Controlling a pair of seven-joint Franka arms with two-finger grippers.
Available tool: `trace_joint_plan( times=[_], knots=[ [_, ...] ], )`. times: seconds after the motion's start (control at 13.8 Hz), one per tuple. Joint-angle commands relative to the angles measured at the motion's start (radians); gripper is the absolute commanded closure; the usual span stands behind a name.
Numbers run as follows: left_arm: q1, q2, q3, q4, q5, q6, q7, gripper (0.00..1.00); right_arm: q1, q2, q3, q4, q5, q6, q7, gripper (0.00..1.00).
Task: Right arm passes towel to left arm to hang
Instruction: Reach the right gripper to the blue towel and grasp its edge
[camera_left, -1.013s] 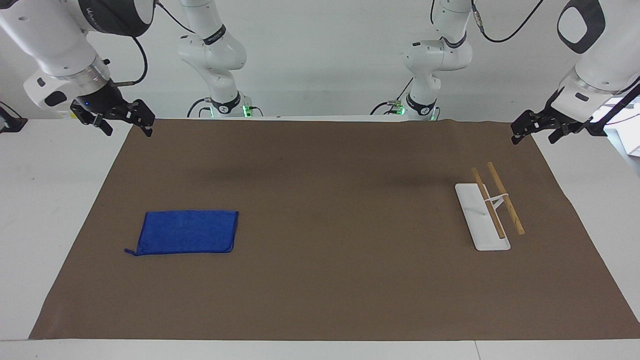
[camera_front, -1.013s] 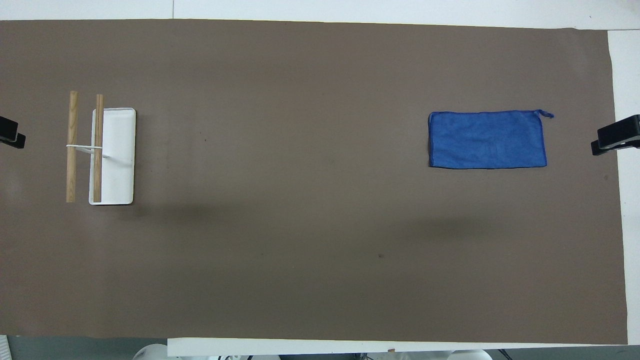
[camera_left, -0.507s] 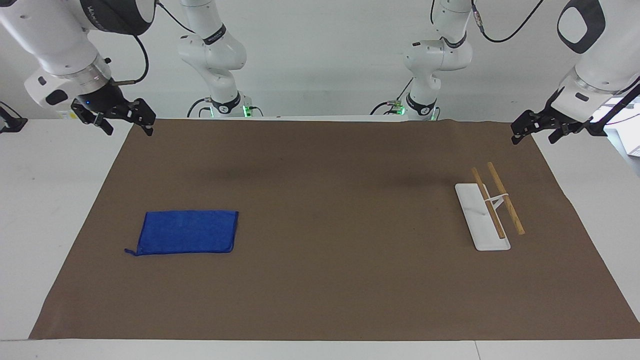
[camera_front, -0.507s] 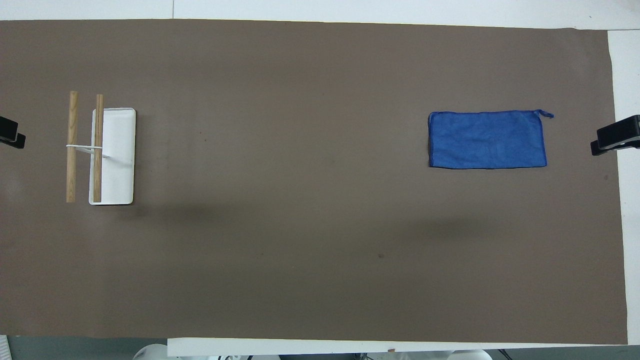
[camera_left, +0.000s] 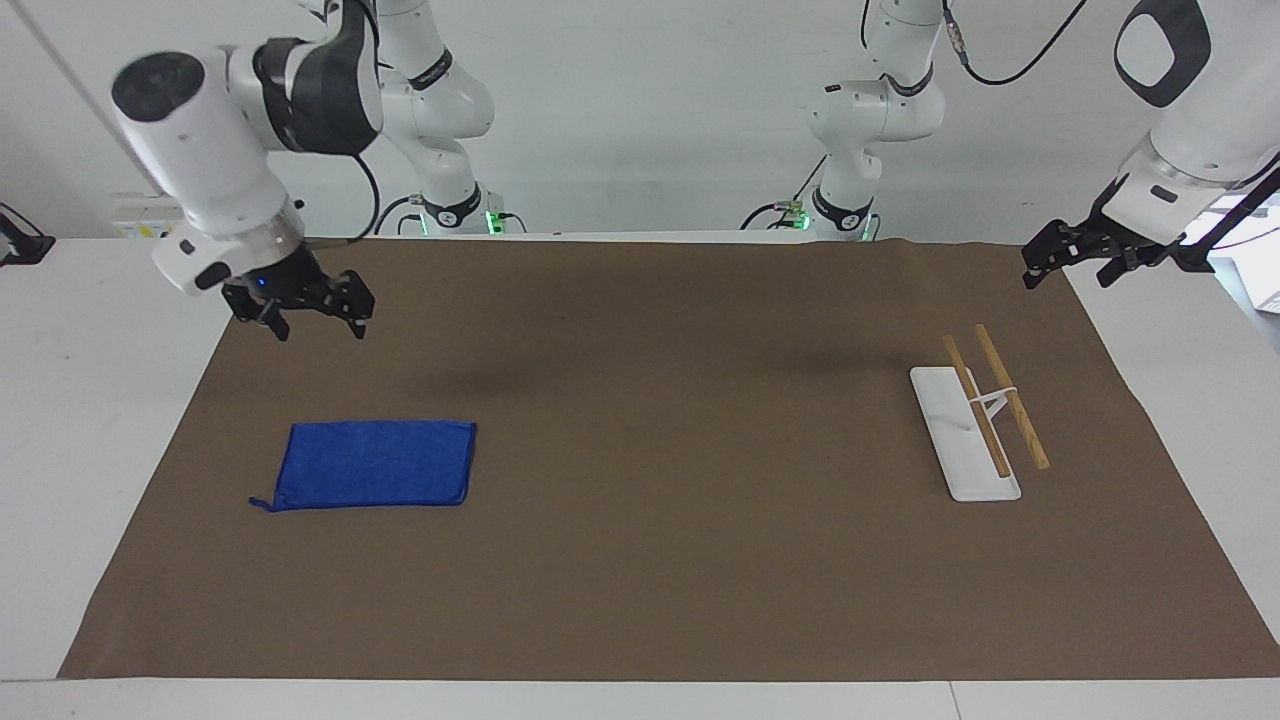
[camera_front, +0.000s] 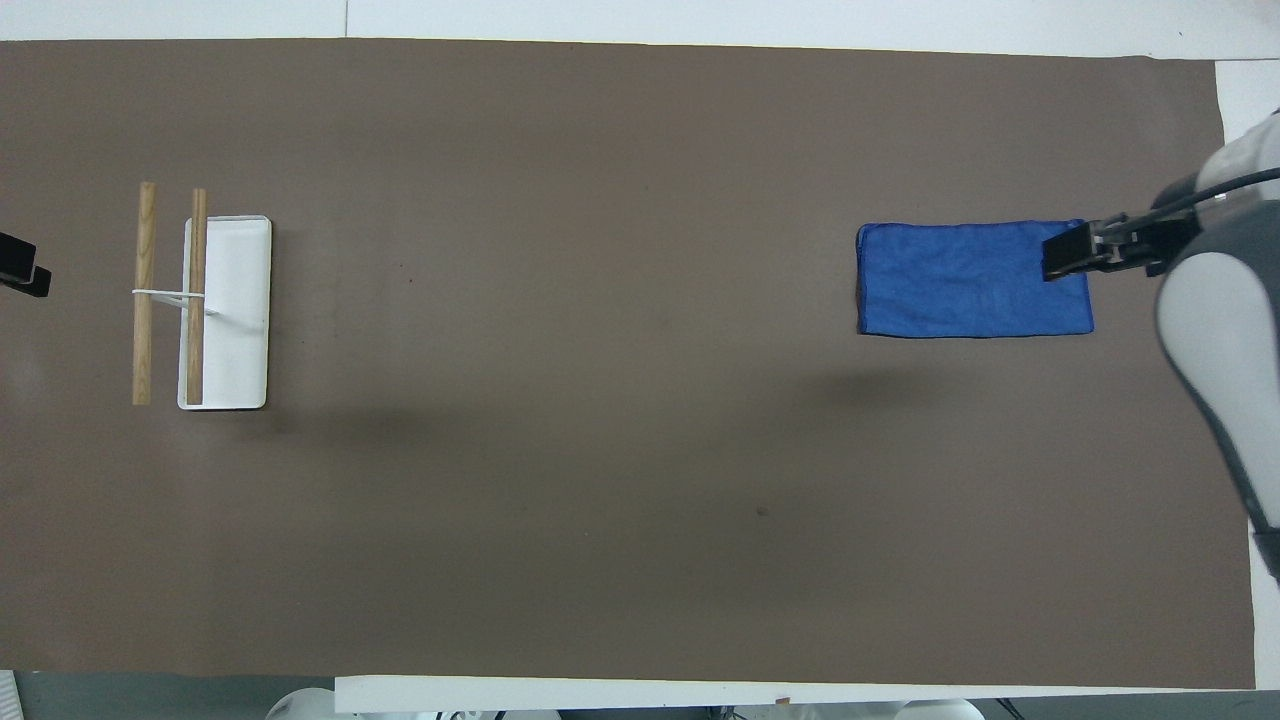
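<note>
Brown mat (camera_left: 640, 560): blue towel (camera_left: 375, 464) lies flat, five o'clock below right gripper (camera_left: 300, 318), jaws spread. Left gripper (camera_left: 1075, 262), also spread, waits above rack (camera_left: 965, 435). Ideally pinch one short edge.

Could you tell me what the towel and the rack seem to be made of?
Towel: soft fabric, probably microfibre, judging by its matte napped blue surface and stitched edges. Rack: smooth white base, likely painted metal or plastic; its two bars look like unfinished wood, with visible grain.
</note>
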Motion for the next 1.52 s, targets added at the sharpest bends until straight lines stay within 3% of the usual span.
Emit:
trace_joint_plan(
  times=[0.0,0.14,0.43,0.87,0.94,1.23,1.38,1.45],
  knots=[
    [0.0,-0.025,0.002,-0.022,0.014,-0.008,0.007,0.0,-0.013,0.024,0.004,-0.185,0.011,0.203,0.005,0.0],
    [0.0,-0.023,0.002,-0.022,0.014,-0.008,0.007,0.0,-0.021,0.093,0.004,-0.221,0.011,0.295,0.002,0.0],
    [-0.011,-0.023,0.0,-0.022,0.014,-0.007,0.008,0.0,-0.029,0.179,0.002,-0.224,0.01,0.363,0.001,0.04],
    [-0.005,-0.025,0.002,-0.023,0.014,-0.01,0.005,0.0,-0.026,0.19,0.002,-0.296,-0.003,0.495,-0.031,0.17],
    [-0.003,-0.025,0.002,-0.022,0.014,-0.008,0.007,0.0,-0.026,0.19,0.002,-0.297,-0.003,0.495,-0.051,0.23],
    [0.0,-0.023,0.002,-0.022,0.014,-0.005,-0.01,0.0,-0.022,0.19,0.001,-0.291,-0.006,0.479,-0.068,0.86],
    [-0.002,-0.023,0.003,-0.022,0.014,-0.007,-0.012,0.0,-0.018,0.19,0.002,-0.273,-0.006,0.449,-0.068,0.99],
    [-0.006,-0.023,0.003,-0.022,0.018,-0.007,-0.012,0.0,-0.013,0.193,0.002,-0.243,-0.006,0.402,-0.067,1.0]
  ],
)
